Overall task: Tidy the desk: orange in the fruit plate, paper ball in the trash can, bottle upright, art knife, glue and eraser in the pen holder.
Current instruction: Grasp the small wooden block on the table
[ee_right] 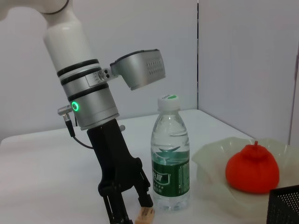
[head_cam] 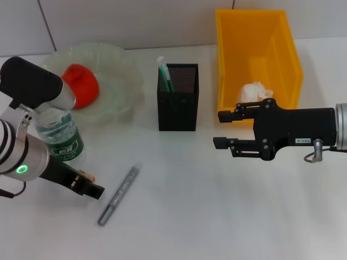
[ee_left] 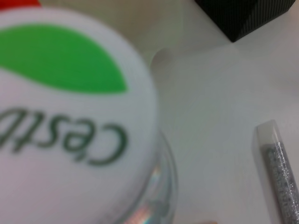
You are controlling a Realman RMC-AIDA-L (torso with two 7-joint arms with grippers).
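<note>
**Bottle upright beside left end effector; pen-like item loose on tabletop**

The left end effector point(head_cam: 87, 184) pointed down at the tabletop point(head_cam: 217, 216), just beside the base of the bottle point(head_cam: 59, 135). In the right wrist view its fingers point(ee_right: 145, 203) stood spread apart and held nothing; the bottle point(ee_right: 170, 158) stood upright immediately next to them, cap on, green label facing out. A small tan block point(ee_right: 145, 213) showed at one fingertip; whether it was a fingertip pad or a separate item could not be told.

Just past the left end effector, toward the robot's right, a grey pen-shaped item point(head_cam: 119, 195) lay flat on the tabletop, apart from the fingers. The left wrist view showed its clear end point(ee_left: 275, 168) near the bottle cap point(ee_left: 70, 121).

Beyond the bottle from the left end effector sat the fruit plate point(head_cam: 122, 76) with the orange point(head_cam: 81, 85) in it. The pen holder point(head_cam: 178, 97) stood farther off, between the two arms, with a green-and-white item point(head_cam: 164, 73) upright inside.

The right end effector point(head_cam: 221, 129) hovered above the tabletop with its fingers parted and nothing between them, pointing toward the pen holder. Directly behind it stood the yellow trash can point(head_cam: 255, 32) with the paper ball point(head_cam: 254, 91) inside.
</note>
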